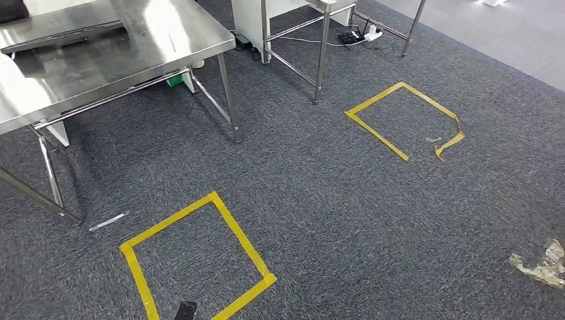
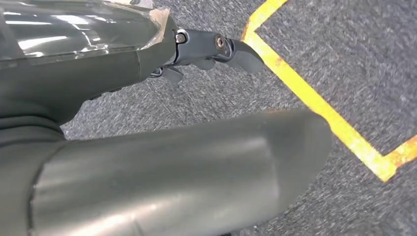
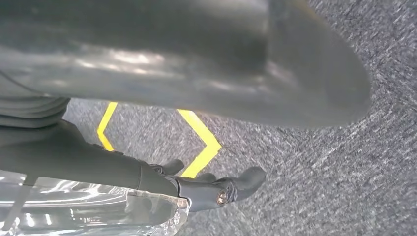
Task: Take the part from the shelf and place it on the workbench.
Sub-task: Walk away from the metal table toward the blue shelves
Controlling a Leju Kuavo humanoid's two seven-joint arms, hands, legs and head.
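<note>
Floor: grey carpet [image 1: 346, 200] is seen across the head view, marked with two squares of yellow tape.
Near tape square [image 1: 200, 257]: laid on the carpet low in the head view; a yellow corner of tape is seen just beyond the fingers of each hand in the wrist views, though which square it belongs to cannot be told.
Far tape square [image 1: 405, 120]: set well apart from the near one, with one side torn and curled.
Workbench [image 1: 100, 53]: a steel table with thin legs, standing well ahead of both hands; a flat steel piece and a dark object are seen on its top.
Second steel frame [image 1: 320, 40]: placed beside the workbench, with a power strip [image 1: 360, 33] on the floor behind it.
Plastic scrap [image 1: 543, 263]: crumpled film lying on the carpet, away from both tape squares.
Left hand [image 2: 206, 51]: hung above the carpet, dark fingers loosely apart, nothing held.
Right hand [image 3: 211, 184]: hung above the carpet likewise, fingers loosely apart, nothing held.
Part: not held in either hand; its place cannot be told.
</note>
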